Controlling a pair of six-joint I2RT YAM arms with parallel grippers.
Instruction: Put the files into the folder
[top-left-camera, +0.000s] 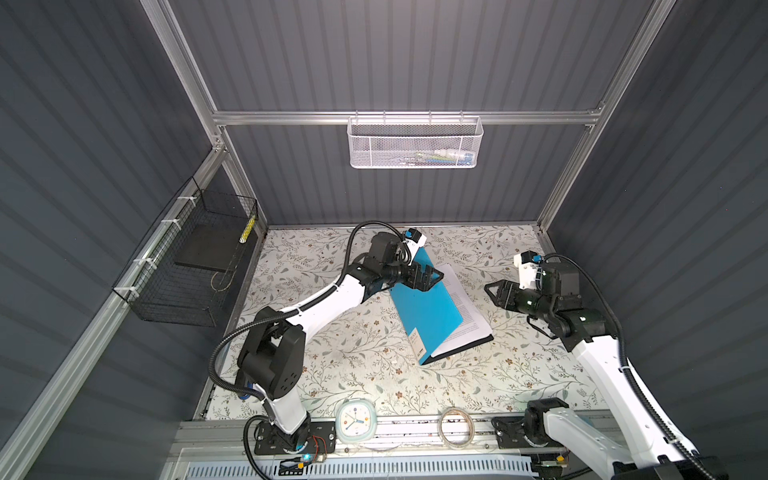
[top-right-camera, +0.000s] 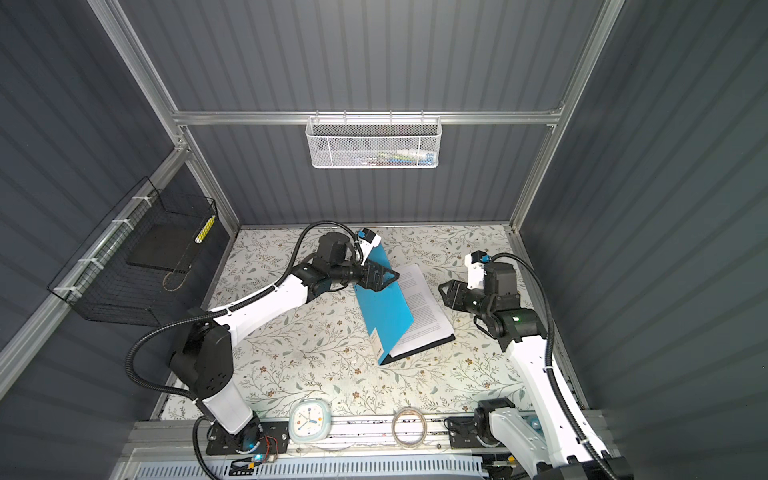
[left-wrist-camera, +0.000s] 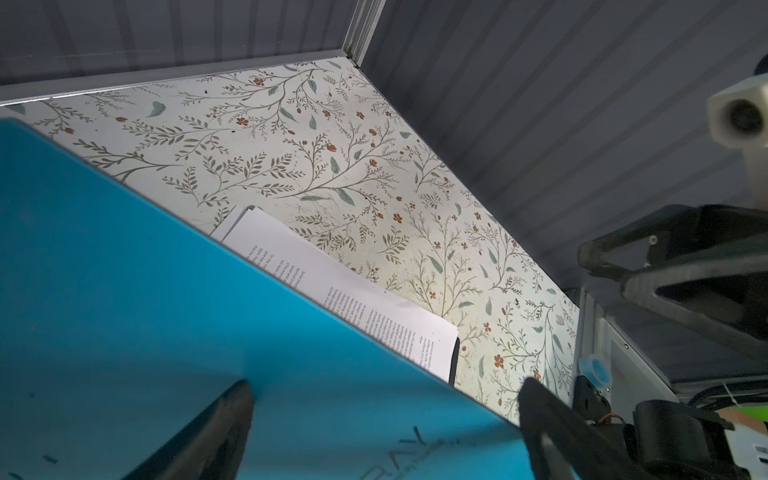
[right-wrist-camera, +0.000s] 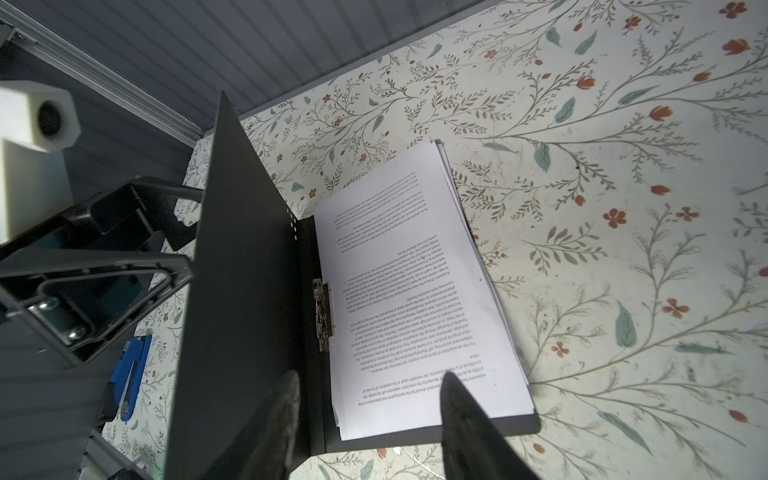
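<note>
The files (top-left-camera: 465, 307) already lie inside the folder (top-left-camera: 428, 311), a white stack resting on the black inner face of the lower cover, just beside the metal clip (right-wrist-camera: 323, 316) at the spine. The sheets are slightly fanned at their far corner and do not look tucked under the clip. The blue upper cover stands raised and tilted over the pages, so the folder is only half closed.

The left gripper (top-left-camera: 434, 276) sits at the raised cover's upper edge with its jaws spread wide, clamping nothing. The cover seems to lean against it, though real contact is hard to tell. The right gripper (top-left-camera: 492, 291) hangs near the pages' outer edge, apart from them, jaws part open and empty.

By my reading the main step is done. What is left is lowering the cover flat, perhaps after squaring the sheets.

The folder lies toward the back middle of a table (top-left-camera: 332, 353) covered in a pale floral print, boxed in by grey ribbed walls. A white mesh basket (top-left-camera: 415, 143) hangs on the back rail and a black wire basket (top-left-camera: 187, 266) on the left wall. A small clock (top-left-camera: 355, 419) and a tape roll (top-left-camera: 456, 426) sit at the front edge
</note>
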